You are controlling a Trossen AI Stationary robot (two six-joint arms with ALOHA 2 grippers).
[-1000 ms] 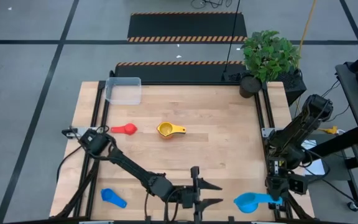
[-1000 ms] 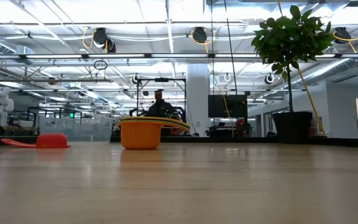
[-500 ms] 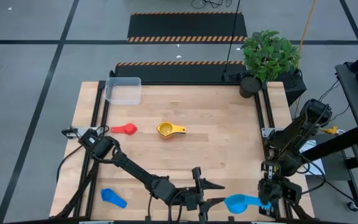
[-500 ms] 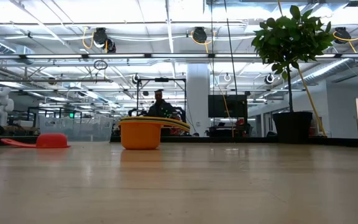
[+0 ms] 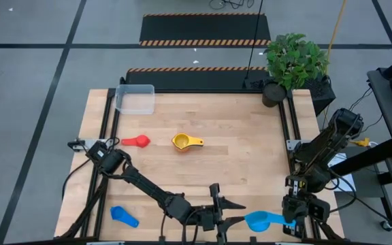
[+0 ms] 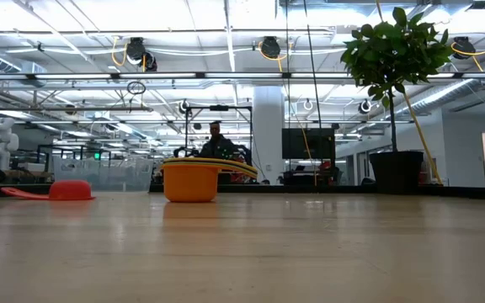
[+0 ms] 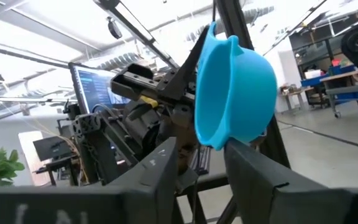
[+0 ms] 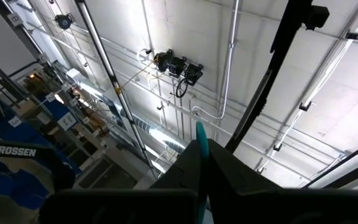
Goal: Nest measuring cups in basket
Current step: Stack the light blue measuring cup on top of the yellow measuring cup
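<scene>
Dark jointed arms (image 5: 145, 185); black cables

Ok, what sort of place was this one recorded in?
Probably a robotics lab or industrial workshop: a wooden table on a grey floor with hazard-striped mats, exposed ceiling pipes and strip lights, and a white robot arm in the room behind.
</scene>
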